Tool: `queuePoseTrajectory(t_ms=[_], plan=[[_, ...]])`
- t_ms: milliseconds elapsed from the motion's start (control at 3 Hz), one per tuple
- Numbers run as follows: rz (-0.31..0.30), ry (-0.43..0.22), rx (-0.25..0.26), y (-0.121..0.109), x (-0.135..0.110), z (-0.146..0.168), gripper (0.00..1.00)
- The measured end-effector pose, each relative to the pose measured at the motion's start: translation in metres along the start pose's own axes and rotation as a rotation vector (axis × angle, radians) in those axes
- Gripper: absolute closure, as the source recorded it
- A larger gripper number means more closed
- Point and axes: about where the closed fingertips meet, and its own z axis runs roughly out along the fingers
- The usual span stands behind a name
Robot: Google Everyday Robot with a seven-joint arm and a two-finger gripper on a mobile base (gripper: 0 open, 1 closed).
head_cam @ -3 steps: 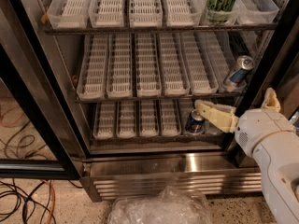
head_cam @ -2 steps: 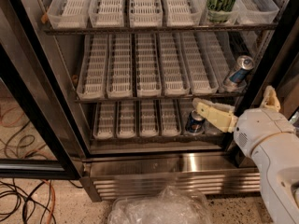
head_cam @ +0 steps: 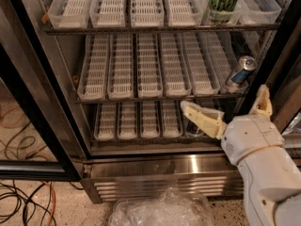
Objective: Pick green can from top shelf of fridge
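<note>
The green can (head_cam: 223,2) stands upright in a clear tall-walled tray on the top shelf (head_cam: 160,28) of the open fridge (head_cam: 155,168), at the upper right; its lid is cut off by the frame's top edge. My gripper (head_cam: 225,105) is at the lower right, in front of the lower racks and well below the can. Its two cream fingers (head_cam: 202,118) are spread wide apart and hold nothing.
A blue-and-silver can (head_cam: 240,71) leans at the right end of the middle rack. Another can (head_cam: 194,127) sits on the bottom rack behind my finger. The black-framed glass door (head_cam: 28,117) stands open at left. Crumpled clear plastic (head_cam: 162,210) and cables (head_cam: 23,199) lie on the floor.
</note>
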Motion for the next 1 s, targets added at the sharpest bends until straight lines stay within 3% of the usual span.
queuePoseTrajectory(t_ms=[333, 1000], plan=[[-0.058, -0.061, -0.049, 0.022, -0.008, 0.0, 0.0], [-0.043, -0.078, -0.045, 0.024, -0.021, 0.007, 0.0]])
